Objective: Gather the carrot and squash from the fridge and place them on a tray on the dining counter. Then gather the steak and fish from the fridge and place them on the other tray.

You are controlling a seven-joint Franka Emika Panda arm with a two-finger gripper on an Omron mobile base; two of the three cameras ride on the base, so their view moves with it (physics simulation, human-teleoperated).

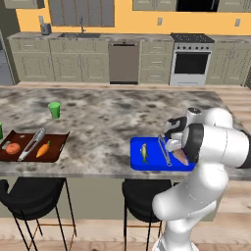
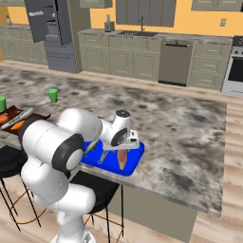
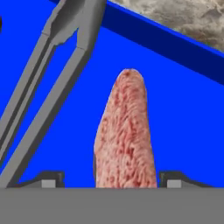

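Observation:
On the dining counter's near edge, a blue tray (image 1: 137,164) (image 2: 111,163) (image 3: 183,100) holds the fish (image 1: 144,152) (image 2: 90,147) and the pink steak (image 1: 182,157) (image 2: 123,159) (image 3: 126,131). My gripper (image 1: 174,146) (image 2: 124,146) (image 3: 112,179) hangs just above the steak and is open. In the hand view blue tray shows between each fingertip and the meat. Further left, a brown tray (image 1: 59,142) carries the carrot (image 1: 43,149) and the round orange squash (image 1: 13,148).
Grey tongs lie on each tray, one pair (image 1: 164,149) (image 3: 57,74) beside the steak and another (image 1: 31,144) on the brown tray. A green cup (image 1: 54,110) (image 2: 52,95) stands on the counter. Black stools (image 1: 29,191) sit under the edge. The fridge (image 2: 52,33) is at the far left.

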